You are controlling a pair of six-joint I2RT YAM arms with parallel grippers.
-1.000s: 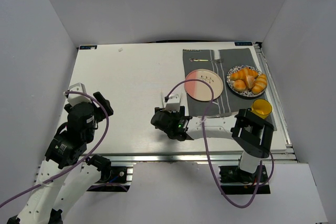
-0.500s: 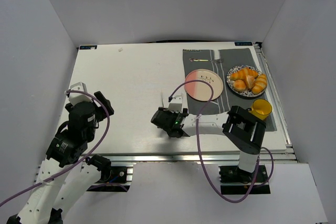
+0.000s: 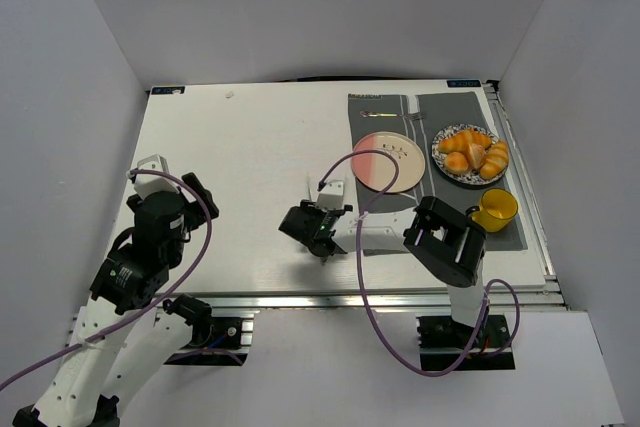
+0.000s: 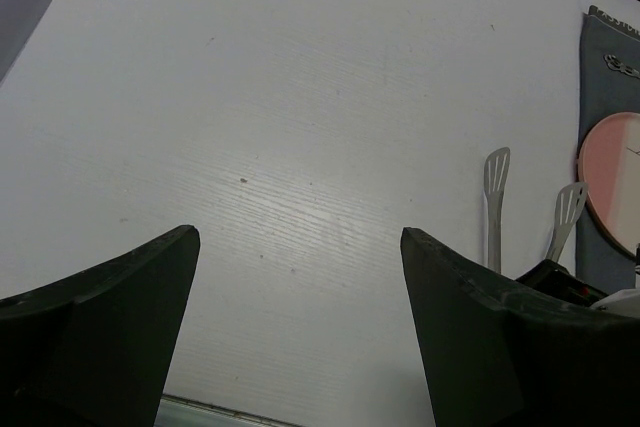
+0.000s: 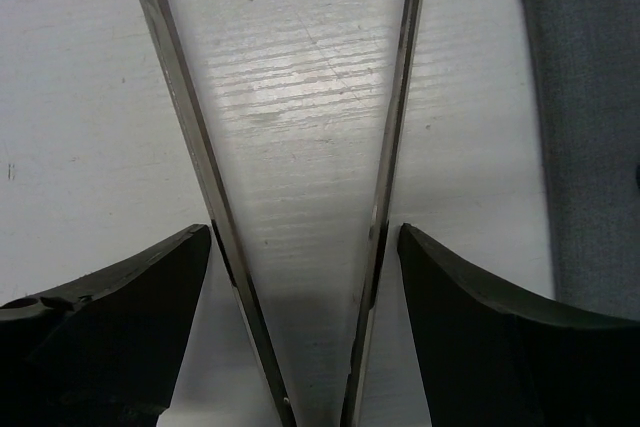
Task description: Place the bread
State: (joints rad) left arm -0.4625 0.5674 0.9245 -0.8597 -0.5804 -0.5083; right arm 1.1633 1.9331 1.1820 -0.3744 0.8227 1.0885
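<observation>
The bread (image 3: 457,161), a small golden bun, lies among croissants on a patterned plate (image 3: 442,144) at the back right. A pink plate (image 3: 388,162) sits to its left on a grey mat (image 3: 440,112). My right gripper (image 3: 309,217) is low over the middle of the table. In the right wrist view my right gripper (image 5: 305,237) straddles the spread metal tongs (image 5: 395,127), and its fingers (image 5: 150,287) touch both tong arms. The tong ends (image 4: 497,169) rest on the table. My left gripper (image 4: 300,247) hovers open at the near left with nothing in it, also seen from above as the left gripper (image 3: 195,192).
A yellow cup (image 3: 497,209) stands on the mat's near right corner, close to my right arm's elbow (image 3: 445,240). A fork (image 3: 418,132) lies on the mat between the plates. Grey walls close in the table on three sides.
My right gripper has shifted a little left over the tongs and its jaws have narrowed onto the tong arms. The right elbow swung left, uncovering the yellow cup. The left arm has barely moved.
</observation>
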